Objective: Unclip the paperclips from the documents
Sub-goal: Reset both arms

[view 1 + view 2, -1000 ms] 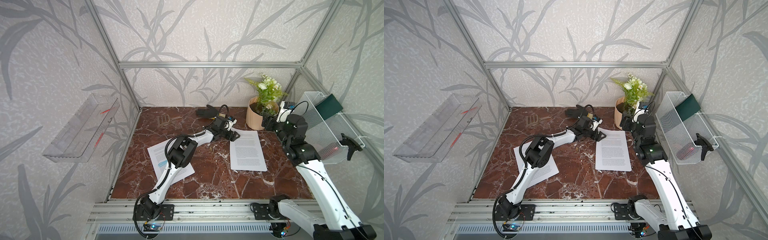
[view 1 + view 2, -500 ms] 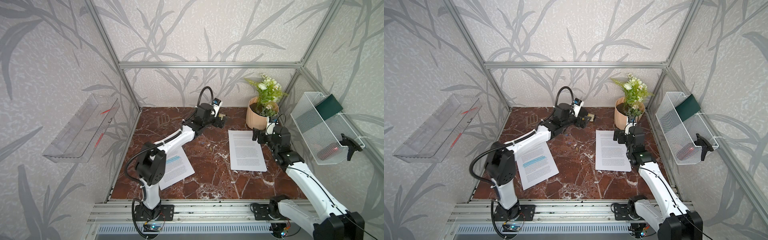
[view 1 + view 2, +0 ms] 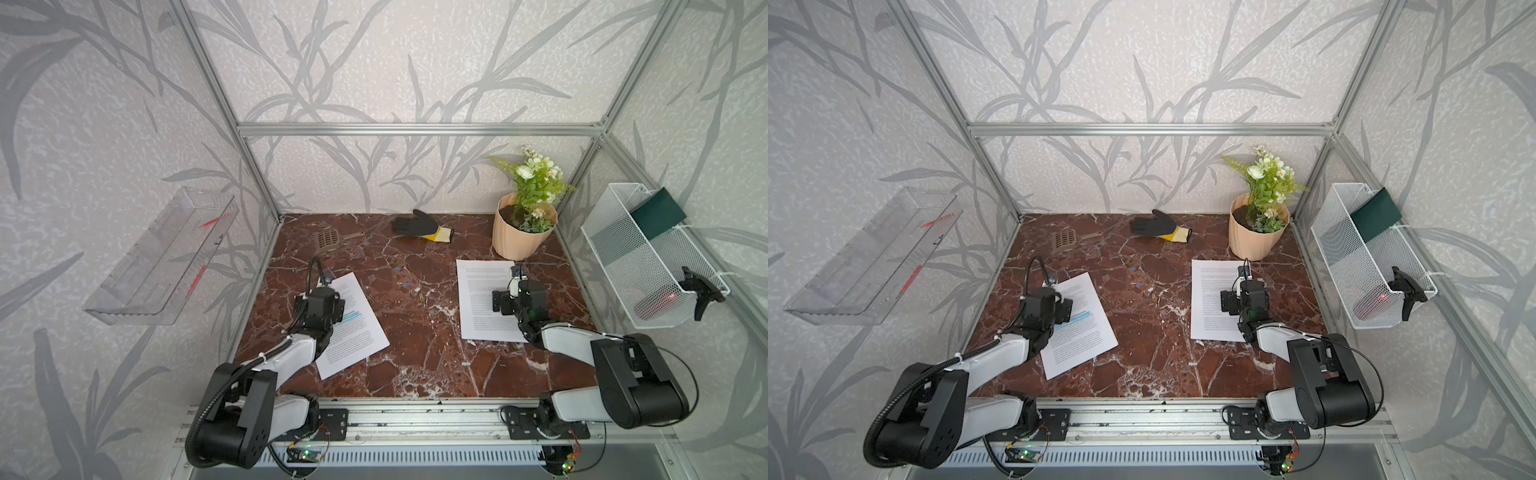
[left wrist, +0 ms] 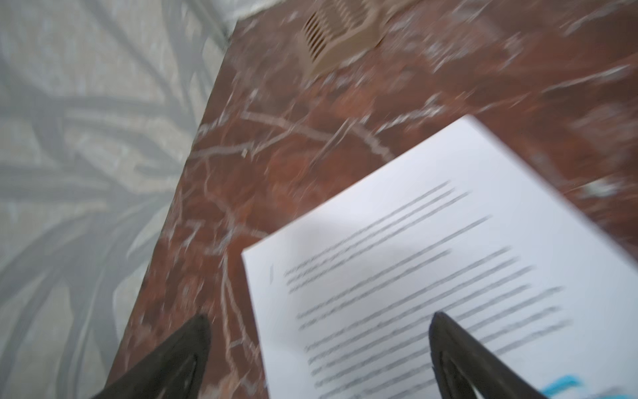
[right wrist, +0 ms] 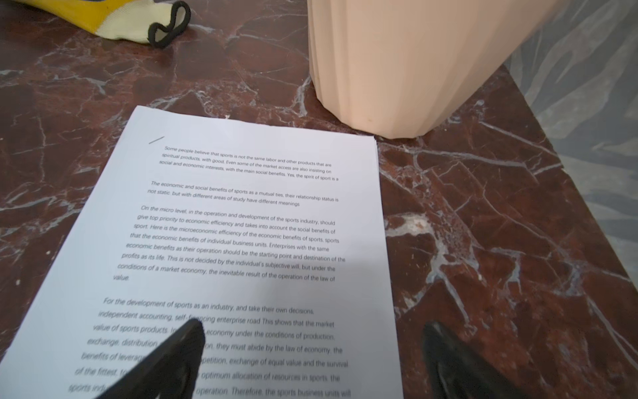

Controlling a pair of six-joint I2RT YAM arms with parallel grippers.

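Two white documents lie flat on the marble table. The one with blue highlighter lines (image 3: 361, 332) (image 3: 1084, 332) is at the left, and the plain one (image 3: 478, 316) (image 3: 1208, 291) is at the right. Several tiny paperclips (image 3: 406, 285) (image 3: 1155, 297) lie loose on the table between them. My left gripper (image 3: 338, 309) (image 4: 321, 319) hangs open over the highlighted document's far left corner (image 4: 397, 241), holding nothing. My right gripper (image 3: 500, 301) (image 5: 312, 327) hangs open over the plain document's right edge (image 5: 276, 224), also empty. No clip shows on either sheet.
A black and yellow glove (image 3: 419, 227) and a brown slotted scoop (image 3: 330, 239) lie at the back. A peach flower pot (image 3: 521, 241) (image 5: 414, 62) stands just beyond the right document. A wire basket (image 3: 640, 257) and a clear tray (image 3: 162, 257) hang on the side walls.
My left arm has pulled back from the far middle of the table toward the front and my right gripper has come down, each now over its own document. The right gripper's jaws have opened wider.
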